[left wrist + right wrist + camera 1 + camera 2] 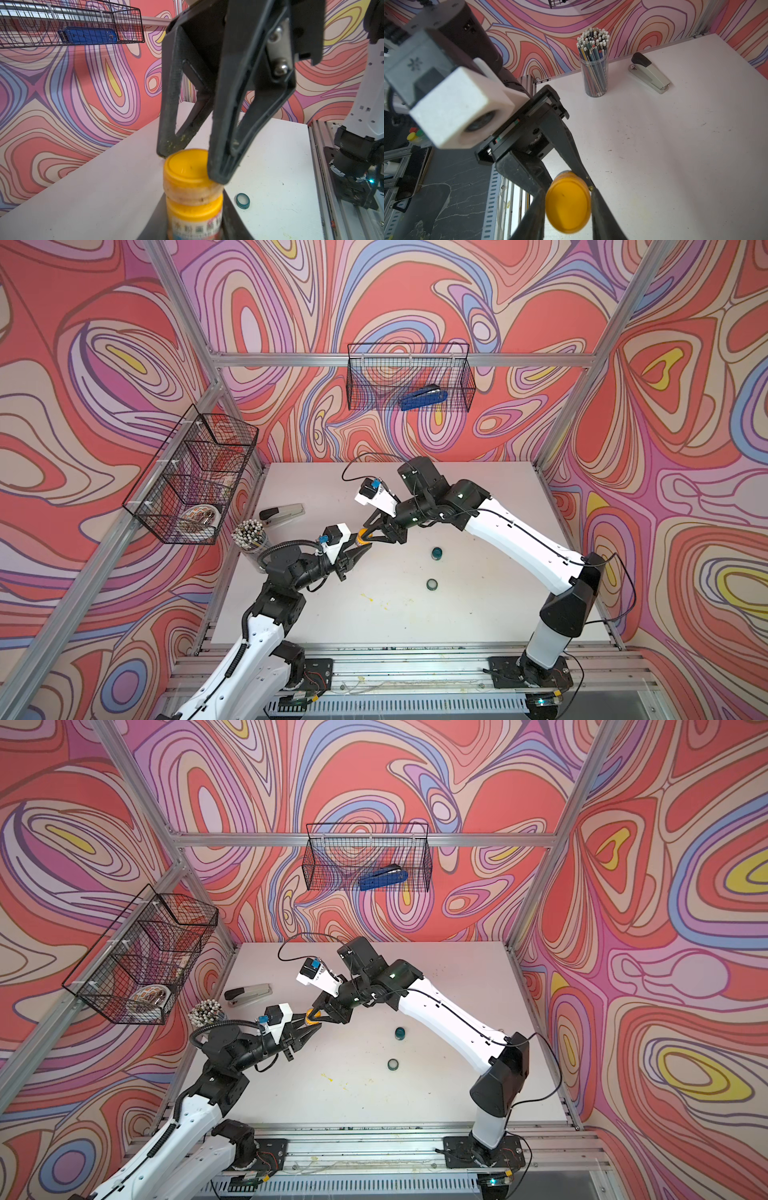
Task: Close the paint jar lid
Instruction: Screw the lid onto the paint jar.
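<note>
Jar: yellow plastic paint jar (194, 216) held over white table (478, 605), left part.
L gripper (359, 546): clamped on jar body.
R gripper (568, 192): closed on yellow lid (187, 168).
L wrist only: label (197, 225) seen.
Table: yellow paint specks (368, 597).
Walls (124, 364): swirl-patterned.

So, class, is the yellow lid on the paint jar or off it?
On. The yellow lid sits atop the jar, the right claw pinching its sides. Whether it is screwed tight, cannot tell.

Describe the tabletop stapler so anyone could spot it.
On the white table, look far left, just beyond the clear cup of pencils. The stapler lies there: grey with a black head, unlike the blue stapler in the back-wall basket.
</note>
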### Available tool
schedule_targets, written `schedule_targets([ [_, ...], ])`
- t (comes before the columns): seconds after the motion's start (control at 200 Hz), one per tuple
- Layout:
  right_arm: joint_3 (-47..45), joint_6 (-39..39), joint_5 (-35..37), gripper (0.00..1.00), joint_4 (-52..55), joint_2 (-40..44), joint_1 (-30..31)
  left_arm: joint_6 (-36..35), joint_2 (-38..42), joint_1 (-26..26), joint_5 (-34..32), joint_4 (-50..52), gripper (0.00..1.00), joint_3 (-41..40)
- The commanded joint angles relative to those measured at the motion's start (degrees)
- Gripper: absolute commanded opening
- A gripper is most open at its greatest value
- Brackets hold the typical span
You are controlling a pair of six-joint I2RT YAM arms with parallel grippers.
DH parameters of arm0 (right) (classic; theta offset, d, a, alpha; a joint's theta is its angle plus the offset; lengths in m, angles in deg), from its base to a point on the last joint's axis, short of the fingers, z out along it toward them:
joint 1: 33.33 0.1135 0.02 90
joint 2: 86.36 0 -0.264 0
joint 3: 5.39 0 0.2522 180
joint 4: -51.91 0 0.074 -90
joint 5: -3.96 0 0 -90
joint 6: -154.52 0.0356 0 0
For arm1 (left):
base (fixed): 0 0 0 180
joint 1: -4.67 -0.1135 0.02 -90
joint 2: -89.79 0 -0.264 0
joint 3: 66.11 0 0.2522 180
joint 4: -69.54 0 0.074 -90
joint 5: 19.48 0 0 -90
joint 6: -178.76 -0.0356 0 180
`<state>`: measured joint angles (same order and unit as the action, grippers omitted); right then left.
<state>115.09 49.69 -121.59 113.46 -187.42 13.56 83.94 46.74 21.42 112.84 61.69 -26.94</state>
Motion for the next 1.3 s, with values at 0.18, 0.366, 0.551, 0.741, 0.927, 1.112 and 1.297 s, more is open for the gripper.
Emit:
schedule_targets([
  [0.18, -2.9, 2.64, -0.23, 0.3, -0.92, -1.3, 0.63, 1.4, 1.11, -0.14, -2.28, -7.74, 0.25, 1.22],
  [0.366, -3.65, 5.34, 0.21, 0.3, -2.33, -1.73, 0.64, 2.41, 1.74, -0.17, -6.44, -12.63, 0.25, 1.48],
  [0.551, -5.27, 9.91, 0.92, 0.3, -5.13, -1.69, 0.65, 0.54, 1.24, -0.14, -11.24, -14.55, 0.25, 2.54],
  [0.741, -9.12, 15.86, 1.69, 0.3, -10.6, -0.99, 1.34, 0.22, -0.66, -0.14, -15.62, -19.47, 0.25, 3.67],
  [0.927, -11.29, 21.24, 5.02, 0.29, -13.87, -1.12, 2.44, 0.49, -2.56, -0.14, -18.43, -22.11, 0.25, 6.55],
  [1.112, -13.29, 29.32, 9.97, 0.29, -18.0, -1.13, 3.89, -0.68, -3.3, -0.14, -21.87, -23.52, 0.25, 7.09],
  [1.297, -14.94, 39.47, 16.0, 0.27, -21.16, -1.92, 5.88, -1.82, -4.65, -0.18, -26.4, -26.03, 0.25, 6.94],
])
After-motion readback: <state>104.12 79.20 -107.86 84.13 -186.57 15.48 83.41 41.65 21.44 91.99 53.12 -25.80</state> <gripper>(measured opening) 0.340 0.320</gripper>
